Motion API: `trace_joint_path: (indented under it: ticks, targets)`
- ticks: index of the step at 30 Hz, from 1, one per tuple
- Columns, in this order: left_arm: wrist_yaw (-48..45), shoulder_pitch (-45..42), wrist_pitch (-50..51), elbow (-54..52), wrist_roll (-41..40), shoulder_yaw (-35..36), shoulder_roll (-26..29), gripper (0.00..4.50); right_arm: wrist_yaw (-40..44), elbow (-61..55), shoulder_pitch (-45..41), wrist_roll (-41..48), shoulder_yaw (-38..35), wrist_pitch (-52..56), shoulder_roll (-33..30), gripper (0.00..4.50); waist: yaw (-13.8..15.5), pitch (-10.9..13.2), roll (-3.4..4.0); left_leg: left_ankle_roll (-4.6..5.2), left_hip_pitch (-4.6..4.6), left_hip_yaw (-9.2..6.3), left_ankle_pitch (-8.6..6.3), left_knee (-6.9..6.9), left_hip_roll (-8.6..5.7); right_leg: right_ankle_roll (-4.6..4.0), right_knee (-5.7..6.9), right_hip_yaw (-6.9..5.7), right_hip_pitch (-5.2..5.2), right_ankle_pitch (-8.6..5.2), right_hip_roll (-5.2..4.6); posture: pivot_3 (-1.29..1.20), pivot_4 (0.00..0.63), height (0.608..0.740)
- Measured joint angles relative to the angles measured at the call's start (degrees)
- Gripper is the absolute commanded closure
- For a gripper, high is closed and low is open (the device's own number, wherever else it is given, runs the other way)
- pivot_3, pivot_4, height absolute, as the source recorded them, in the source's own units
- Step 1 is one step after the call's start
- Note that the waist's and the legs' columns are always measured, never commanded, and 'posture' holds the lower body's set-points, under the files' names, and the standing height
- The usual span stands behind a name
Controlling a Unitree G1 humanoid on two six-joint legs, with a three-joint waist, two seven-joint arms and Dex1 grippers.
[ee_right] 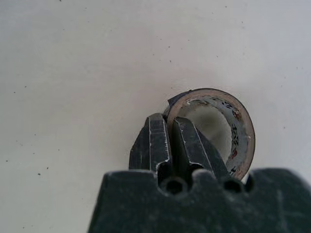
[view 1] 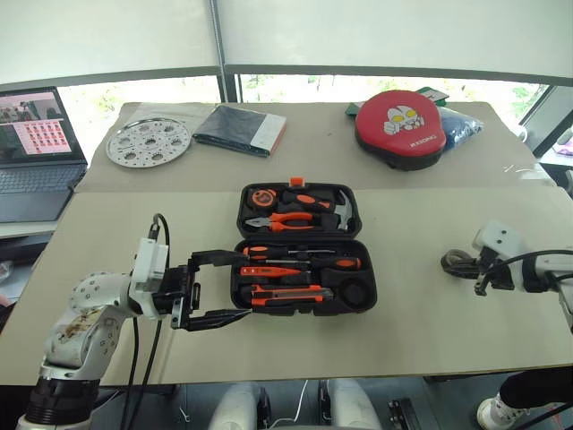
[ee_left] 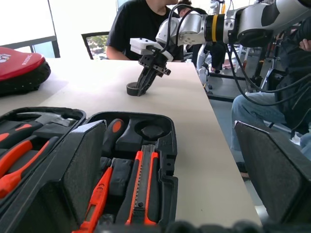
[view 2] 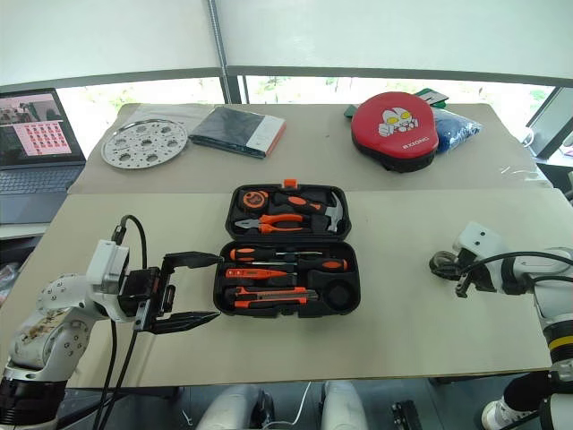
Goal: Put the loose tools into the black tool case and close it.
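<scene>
The black tool case (view 1: 303,251) lies open on the table (view 1: 421,331), lid panel on the far side, base panel on the near side. The orange latch (view 1: 296,182) sits on the far edge of the lid.

Left tool (view 1: 215,287): released, jaws fully apart, pointing level toward the case. The upper finger lies just beside the far-left corner of the case base; the lower finger lies over bare table. Nothing sits between the fingers.

Right tool (ee_right: 169,141): clenched on the grey tape roll (ee_right: 216,128). In the right wrist view the two fingers meet across the wall of the roll, one finger inside the ring and one outside. The roll rests on the table, well apart from the case, on the side of the case opposite the left tool. In the left wrist view the right tool (ee_left: 146,80) points down at a slant onto the roll (ee_left: 133,89).

Case contents, base panel, in order away from the left tool's lower finger: utility knife (view 1: 285,294), tester pen (view 1: 269,270), and two screwdrivers (view 1: 304,258) in the recesses beyond. The round recess (view 1: 356,292) at the end of the base farthest from the left tool is unoccupied. Lid panel: pliers (view 1: 282,219) and hammer (view 1: 338,208).

Beyond the case, at the far end of the table: a red round pad (view 1: 400,127), a dark flat book (view 1: 240,129), and a perforated metal disc (view 1: 148,141). A laptop (view 1: 34,152) stands off the table beyond the left tool's arm. A seated person (ee_left: 141,24) appears past the right tool in the left wrist view.
</scene>
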Motion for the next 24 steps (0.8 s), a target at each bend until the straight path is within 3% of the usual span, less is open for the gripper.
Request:
trace_joint_path:
  ticks: [6, 8, 12, 20, 24]
  targets:
    - [-1.1, 2.1, -2.9, 1.9, 1.2, 1.1, 0.0, 0.00, 10.4, -20.8, 1.7, 13.3, -1.3, 11.8, -0.8, 4.47, -0.5, 0.1, 0.24, -0.06, -0.01, -0.03, 0.02, -0.06, 0.06, -0.04, 0.11, 0.00, -0.15, -0.01, -0.09, 0.00, 0.150, 0.740]
    - [-1.7, 3.4, -4.0, 2.7, 1.9, 1.2, 0.0, 0.00, 10.3, -34.4, 2.2, 20.0, -1.4, 21.2, -0.7, 4.47, -0.5, 0.1, 0.25, -0.13, -0.02, -0.12, 0.00, -0.08, 0.14, -0.08, 0.09, -0.07, -0.16, -0.03, -0.13, 0.00, 0.150, 0.740]
    - [-1.9, 5.9, -4.9, 3.6, 2.0, 2.2, 0.2, 0.00, 5.4, -46.8, 2.4, 23.1, 1.6, 30.3, 2.1, 4.47, -0.1, 0.2, 0.15, -0.06, -0.16, -0.17, -0.08, -0.06, 0.10, -0.10, 0.05, -0.15, -0.27, -0.02, -0.27, 0.00, 0.150, 0.740]
    - [-1.3, 7.8, -4.9, 3.8, 2.5, 3.3, 0.5, 0.00, -0.6, -51.0, 2.6, 22.5, 7.3, 36.1, 5.1, 4.47, 0.8, 0.2, 0.15, -0.04, -0.52, -0.09, -0.07, 0.07, -0.01, -0.13, 0.10, -0.15, -0.66, 0.09, -0.21, 0.00, 0.150, 0.740]
    - [-0.5, 8.2, -4.9, 3.8, 3.4, 3.3, 0.5, 0.00, -2.2, -50.9, 3.2, 17.3, 12.0, 34.8, 4.9, 4.47, 0.7, 0.2, 0.15, -0.09, -0.48, -0.06, -0.04, 0.04, 0.00, -0.16, 0.14, -0.14, -0.67, 0.09, -0.13, 0.00, 0.150, 0.740]
